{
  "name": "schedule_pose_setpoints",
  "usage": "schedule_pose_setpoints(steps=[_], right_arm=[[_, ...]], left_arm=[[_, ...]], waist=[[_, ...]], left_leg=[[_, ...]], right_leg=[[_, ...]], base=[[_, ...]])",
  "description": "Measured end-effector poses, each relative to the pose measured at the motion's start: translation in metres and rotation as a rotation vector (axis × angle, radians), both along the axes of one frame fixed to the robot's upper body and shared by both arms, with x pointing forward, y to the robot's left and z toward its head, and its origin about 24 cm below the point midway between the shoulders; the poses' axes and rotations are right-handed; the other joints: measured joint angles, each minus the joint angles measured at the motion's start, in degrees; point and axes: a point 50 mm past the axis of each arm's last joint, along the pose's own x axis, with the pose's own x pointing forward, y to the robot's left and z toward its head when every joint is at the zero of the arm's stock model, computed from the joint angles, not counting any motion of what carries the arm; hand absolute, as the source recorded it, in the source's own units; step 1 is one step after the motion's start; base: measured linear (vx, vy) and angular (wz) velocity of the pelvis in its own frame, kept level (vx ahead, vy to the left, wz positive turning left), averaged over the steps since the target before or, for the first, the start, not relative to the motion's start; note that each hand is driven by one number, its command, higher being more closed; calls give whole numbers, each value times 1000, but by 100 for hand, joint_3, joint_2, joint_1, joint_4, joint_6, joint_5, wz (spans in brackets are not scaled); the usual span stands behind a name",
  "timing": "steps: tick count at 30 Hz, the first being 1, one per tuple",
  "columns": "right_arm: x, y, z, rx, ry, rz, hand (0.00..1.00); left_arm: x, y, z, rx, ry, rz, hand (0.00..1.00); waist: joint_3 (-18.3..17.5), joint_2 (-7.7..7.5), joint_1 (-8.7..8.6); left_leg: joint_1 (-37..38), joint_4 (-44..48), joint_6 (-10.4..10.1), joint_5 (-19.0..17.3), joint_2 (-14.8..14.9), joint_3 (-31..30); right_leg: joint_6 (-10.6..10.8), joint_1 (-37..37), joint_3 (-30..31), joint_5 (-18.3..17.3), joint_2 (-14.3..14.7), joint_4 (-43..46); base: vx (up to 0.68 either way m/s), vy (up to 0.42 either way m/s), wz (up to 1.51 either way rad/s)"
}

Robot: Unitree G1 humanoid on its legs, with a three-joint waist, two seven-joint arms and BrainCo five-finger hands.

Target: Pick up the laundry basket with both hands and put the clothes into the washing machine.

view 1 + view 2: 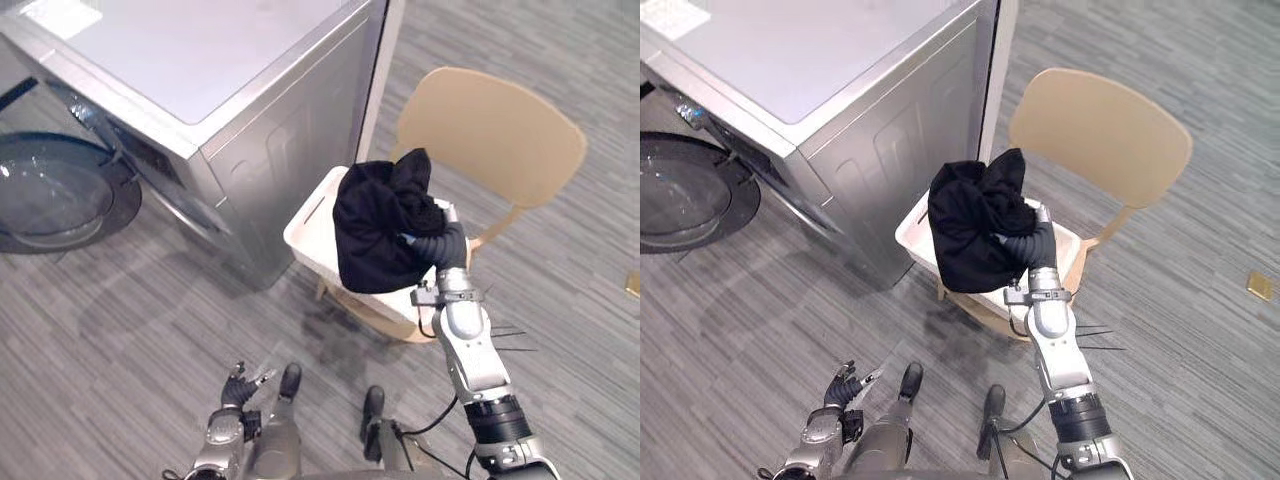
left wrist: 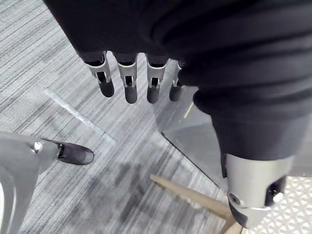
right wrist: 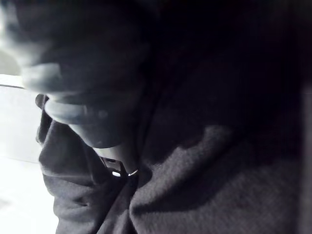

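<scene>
Left robot hand [image 2: 127, 82] fingers straight, right robot hand [image 1: 446, 246] in black clothes [image 1: 375, 225], grip unseen

The washer [image 1: 250, 130], upper left of the frame, is brushed silver-grey with a paler grey top. Its door [image 1: 50, 195], at the left edge, is dark smoky glass. The basket [image 1: 303, 236] in the middle is white, and the clothes [image 1: 385, 225] in it are plain black. The chair [image 1: 490, 135], upper right, is pale tan. The floor [image 1: 120, 330] is grey with fine darker streaks. The left hand [image 2: 129, 80] is mostly black, with silver finger segments and dark tips.
</scene>
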Motion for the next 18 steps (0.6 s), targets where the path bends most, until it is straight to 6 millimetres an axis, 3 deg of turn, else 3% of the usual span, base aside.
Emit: schedule_pose_setpoints(steps=[2,3,4,5,7,10,11,12,13,14,16,18], right_arm=[[-8,-2,-8,-6,30,15,100],[-9,-1,-11,-6,38,20,100],[-12,0,-14,-8,53,25,100],[-12,5,-15,-9,55,45,100],[-9,20,-7,-27,23,103,100],[-10,30,-6,-51,14,142,100],[-12,28,-9,-66,23,134,100],[-12,26,-10,-80,26,129,100],[-12,23,-11,-102,32,122,100],[-11,21,-11,-124,30,114,100],[-10,16,-10,-141,28,93,100],[-10,14,-11,-156,29,87,100]], left_arm=[[8,-1,4,-5,-27,-16,0],[11,-1,6,-4,-37,-21,0],[18,1,13,5,-77,-28,0],[24,3,21,13,-125,-32,0],[33,2,33,19,-202,-32,0],[37,-18,49,-25,-304,-38,0],[35,-28,56,-55,-348,-51,0],[34,-34,61,-74,-377,-62,0],[37,-42,70,-95,-421,-90,0],[42,-50,81,-113,-478,-114,0],[48,-51,97,-120,-559,-122,0],[53,-48,112,-106,-639,-134,0]], waist=[[-4,25,-7],[-7,29,-43],[-21,10,-163],[-102,-111,-114],[-226,-177,171],[-296,164,309],[-347,285,313],[-348,354,268],[-341,377,155],[-325,330,103],[-317,260,74],[-366,342,-5]], left_leg=[[-103,33,39,-3,31,-230],[-126,48,53,12,36,-325],[-183,176,23,55,-41,-609],[-319,331,-38,75,-160,-794],[-589,429,-122,129,-216,-860],[-842,541,-221,207,-189,-1190],[-881,509,-136,202,-206,-1252],[-894,406,194,100,-144,-1056],[-927,308,829,-330,-15,-446],[-1075,525,926,-552,29,317],[-1153,1438,757,-439,-40,1095],[-1023,2317,774,-478,52,1432]], right_leg=[[146,-17,68,-161,61,303],[75,-86,343,-357,65,715],[164,-69,703,-886,92,1624],[336,58,950,-1152,68,1748],[71,61,1078,-1543,104,1473],[-111,-177,724,-1712,239,1834],[-178,-179,519,-1752,256,1938],[-226,-127,363,-1737,254,1938],[-302,-7,72,-1633,170,1743],[-369,54,-194,-1482,-42,1534],[-366,145,-421,-1355,-297,1378],[-344,164,-652,-1256,-367,1263]], base=[[-50,-28,46],[-3,-79,117],[28,-128,145],[27,-159,138],[-94,-224,51],[-176,-204,49],[-144,-112,74],[-175,-120,107],[-179,-50,132],[-171,-43,126],[-116,-42,93],[-83,6,70]])
